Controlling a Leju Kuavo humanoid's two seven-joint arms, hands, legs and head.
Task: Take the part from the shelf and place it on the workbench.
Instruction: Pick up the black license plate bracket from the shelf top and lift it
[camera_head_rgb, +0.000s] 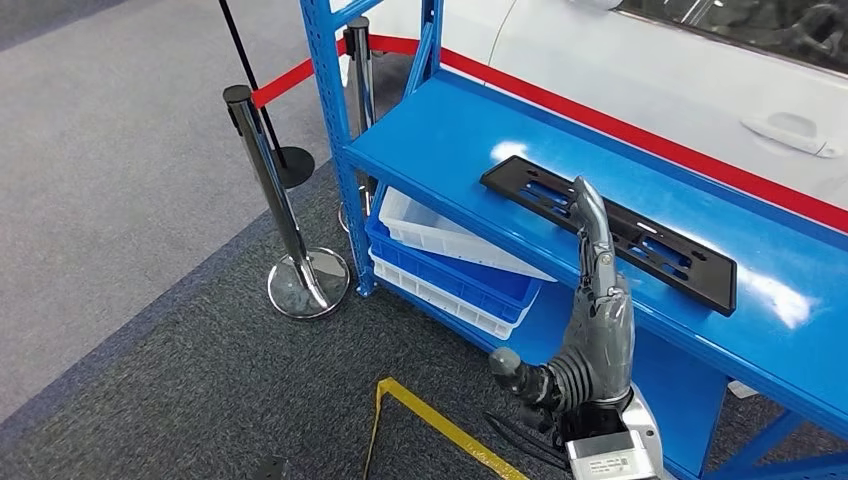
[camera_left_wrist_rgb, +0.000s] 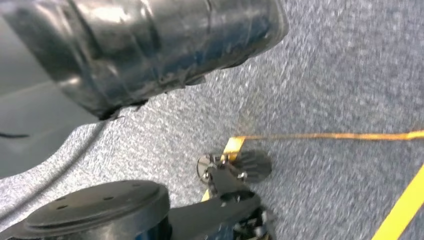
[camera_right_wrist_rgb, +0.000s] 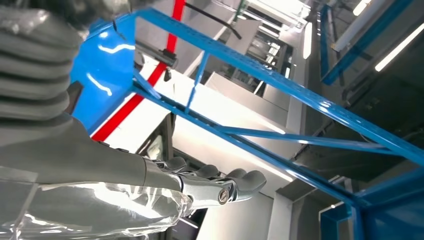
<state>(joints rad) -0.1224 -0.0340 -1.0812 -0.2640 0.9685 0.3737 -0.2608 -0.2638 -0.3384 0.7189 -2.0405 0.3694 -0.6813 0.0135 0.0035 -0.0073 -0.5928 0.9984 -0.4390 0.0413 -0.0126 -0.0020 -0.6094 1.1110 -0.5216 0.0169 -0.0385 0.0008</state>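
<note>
The right robot hand (camera_head_rgb: 598, 330) is open, fingers straight, over the black part (camera_head_rgb: 610, 230) on the blue shelf (camera_head_rgb: 440, 150). White and blue trays (camera_head_rgb: 450, 270) sit below.

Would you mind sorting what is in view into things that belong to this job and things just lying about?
Belongs to the job:
black part on the blue shelf
right hand, held open in front of the part

Just lying about:
stacked trays
chrome post
red barrier belt
white car
</note>
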